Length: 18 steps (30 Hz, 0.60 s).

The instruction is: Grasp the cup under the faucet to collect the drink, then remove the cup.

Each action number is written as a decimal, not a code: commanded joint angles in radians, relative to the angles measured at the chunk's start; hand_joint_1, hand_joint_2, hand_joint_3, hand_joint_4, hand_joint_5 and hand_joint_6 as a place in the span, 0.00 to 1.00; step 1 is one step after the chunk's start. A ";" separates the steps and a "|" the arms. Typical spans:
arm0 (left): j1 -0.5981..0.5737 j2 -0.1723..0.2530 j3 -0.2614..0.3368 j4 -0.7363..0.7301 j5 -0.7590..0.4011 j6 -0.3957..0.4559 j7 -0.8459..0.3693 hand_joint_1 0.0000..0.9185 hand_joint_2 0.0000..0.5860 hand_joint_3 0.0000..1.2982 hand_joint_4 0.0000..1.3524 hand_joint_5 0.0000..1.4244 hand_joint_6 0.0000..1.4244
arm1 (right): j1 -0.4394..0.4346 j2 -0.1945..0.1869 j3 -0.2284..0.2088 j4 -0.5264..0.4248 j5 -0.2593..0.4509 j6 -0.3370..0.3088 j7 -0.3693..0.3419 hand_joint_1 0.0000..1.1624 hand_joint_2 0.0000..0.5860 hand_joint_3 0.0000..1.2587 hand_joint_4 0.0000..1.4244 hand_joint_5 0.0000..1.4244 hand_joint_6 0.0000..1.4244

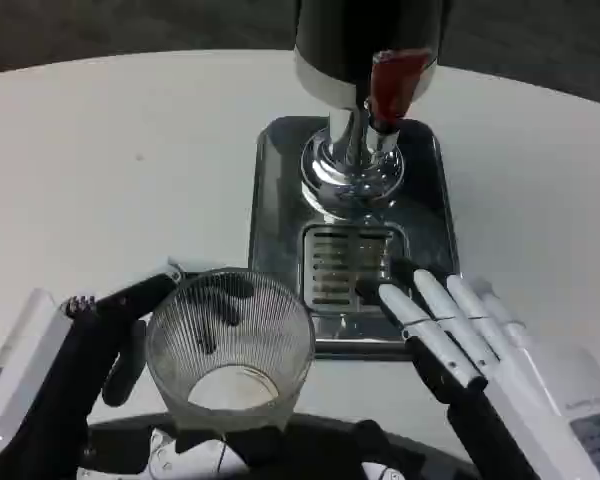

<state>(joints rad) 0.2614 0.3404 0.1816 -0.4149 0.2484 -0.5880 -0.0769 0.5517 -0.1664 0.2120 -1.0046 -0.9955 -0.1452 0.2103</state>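
A clear ribbed glass cup [230,345] is held upright in the air above the table's front edge, left of the drip grate [345,265]. My left hand [130,335] wraps around its left side, dark fingers showing through the glass. The cup looks empty. The dispenser [365,60] rises at the back on a chrome stem, with a red tap handle [392,85] over the steel base tray [280,200]. My right hand [450,325] lies to the right of the cup with fingers straight and apart, fingertips reaching the grate's front right corner, holding nothing.
The white round table [110,170] spreads wide to the left and right of the steel tray. A dark rounded part of my body [280,445] sits along the picture's bottom edge, just below the cup.
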 commanded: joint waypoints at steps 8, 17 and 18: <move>0.008 -0.014 -0.011 -0.022 -0.006 -0.002 -0.004 0.68 0.18 0.75 0.82 0.91 1.00 | 0.035 0.013 -0.014 -0.033 0.005 -0.014 0.018 0.39 0.82 0.07 0.00 0.00 0.00; -0.058 -0.053 -0.035 0.023 0.018 0.035 0.024 0.68 0.18 0.75 0.82 0.91 1.00 | 0.078 0.040 -0.041 -0.043 -0.008 -0.018 0.009 0.39 0.83 0.07 0.00 0.00 0.00; -0.068 -0.059 -0.036 0.030 0.023 0.039 0.027 0.68 0.18 0.75 0.82 0.91 1.00 | 0.080 0.043 -0.046 -0.043 -0.009 -0.020 0.009 0.39 0.83 0.07 0.00 0.00 0.00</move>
<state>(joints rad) 0.2251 0.3034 0.1518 -0.4014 0.2520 -0.5596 -0.0765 0.6089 -0.1308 0.1811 -1.0295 -0.9971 -0.1492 0.2213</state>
